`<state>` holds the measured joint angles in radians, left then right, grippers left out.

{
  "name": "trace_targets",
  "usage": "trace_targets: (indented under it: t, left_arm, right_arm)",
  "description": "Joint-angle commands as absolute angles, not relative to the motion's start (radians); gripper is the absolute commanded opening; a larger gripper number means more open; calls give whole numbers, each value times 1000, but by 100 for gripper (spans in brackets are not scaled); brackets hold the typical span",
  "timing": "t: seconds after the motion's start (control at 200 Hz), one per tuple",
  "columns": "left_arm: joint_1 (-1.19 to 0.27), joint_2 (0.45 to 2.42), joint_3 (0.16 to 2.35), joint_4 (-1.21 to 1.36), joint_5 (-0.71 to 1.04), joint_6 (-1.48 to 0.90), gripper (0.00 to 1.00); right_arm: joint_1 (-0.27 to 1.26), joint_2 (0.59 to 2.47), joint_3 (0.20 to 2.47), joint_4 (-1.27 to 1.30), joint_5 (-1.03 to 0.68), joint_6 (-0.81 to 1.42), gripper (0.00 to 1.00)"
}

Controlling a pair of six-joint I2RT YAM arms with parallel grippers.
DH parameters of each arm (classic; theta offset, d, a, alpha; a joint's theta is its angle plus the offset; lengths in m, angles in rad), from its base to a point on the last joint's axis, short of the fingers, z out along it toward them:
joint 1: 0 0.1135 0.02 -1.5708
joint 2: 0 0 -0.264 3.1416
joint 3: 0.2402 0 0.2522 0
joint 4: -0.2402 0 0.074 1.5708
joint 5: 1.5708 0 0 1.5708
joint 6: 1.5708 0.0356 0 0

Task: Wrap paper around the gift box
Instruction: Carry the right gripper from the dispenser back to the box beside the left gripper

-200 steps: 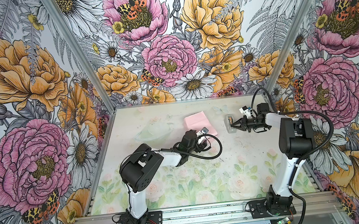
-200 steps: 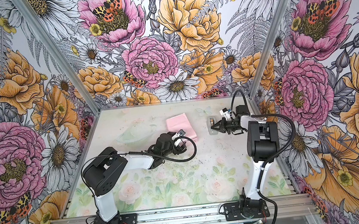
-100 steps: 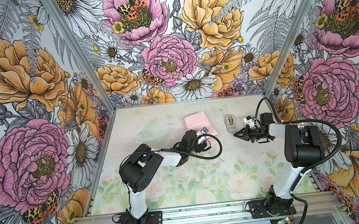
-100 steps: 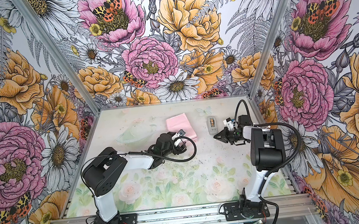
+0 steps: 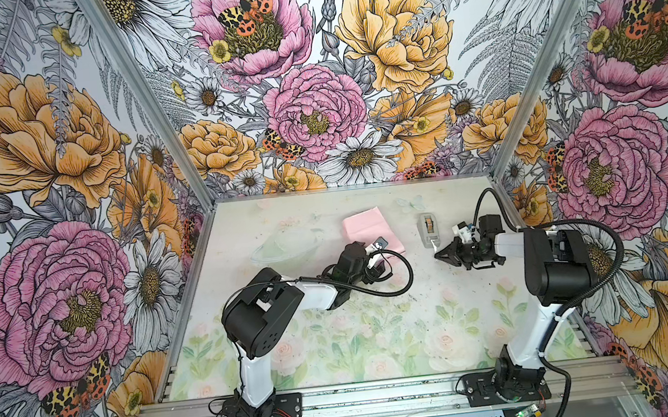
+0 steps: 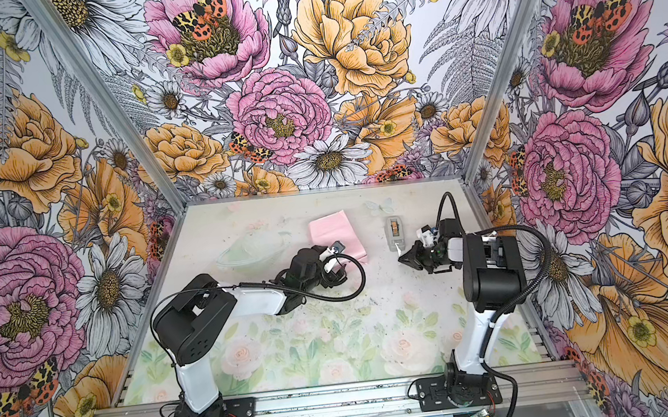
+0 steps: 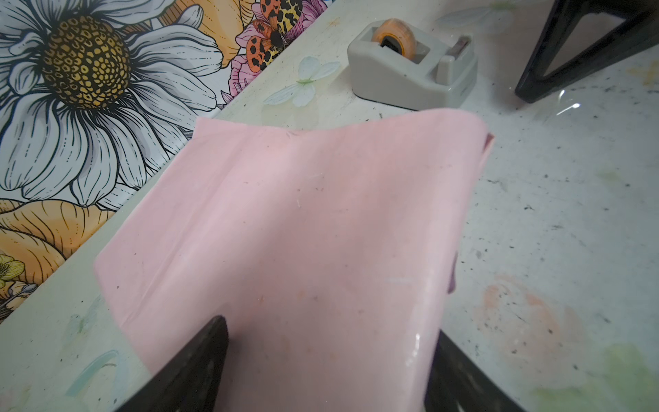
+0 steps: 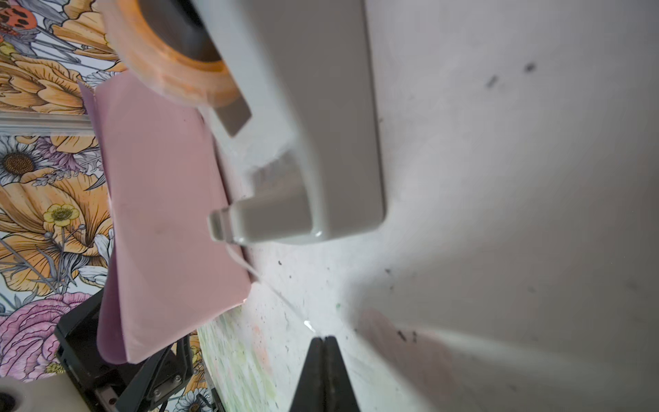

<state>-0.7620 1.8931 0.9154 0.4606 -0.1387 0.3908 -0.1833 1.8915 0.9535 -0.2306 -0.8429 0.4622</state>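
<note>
Pale pink creased paper sheet (image 5: 368, 231) sits folded into a flat squarish package at the back of the floral-print table (image 5: 337, 343), near the centre in both top views. Pink face is out, with a lilac sliver showing at one edge in the left wrist view. Gift box isn't visible; can't confirm it's under the paper.

Left gripper (image 5: 381, 260) is at the package's near edge. Jaws are spread wide, one black finger (image 7: 199, 360) against each side of the package, clamping it across its width.

Small grey tape dispenser with an orange roll (image 5: 429, 229) stands just right of the package, not touching it.

Right gripper (image 5: 437, 254) is just in front of the dispenser's cutter end. Tips are pinched fully together on a thin clear tape strip (image 8: 271, 285), which runs from the cutter to the tips.
</note>
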Motion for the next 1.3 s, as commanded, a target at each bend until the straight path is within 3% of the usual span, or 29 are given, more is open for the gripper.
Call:
trace_targets:
  t: [0.0,0.49,0.8,1.076,1.296]
  left_arm:
    - [-757,1910,884,308,-141,344,81]
    - [-758,1911,889,306,-140,343,81]
    - [-759,1912,891,305,-137,342,81]
    - [-757,1910,890,306,-135,341,81]
    - [-758,1909,893,306,-127,340,81]
  right_arm:
    - [-177,1877,951,-204,-741,513,0]
    - [-174,1797,898,-235,-574,558,0]
    - [-131,1582,854,-178,-688,495,0]
    - [54,1359,717,54,-750,555,0]
    - [195,1372,639,227,-755,608,0]
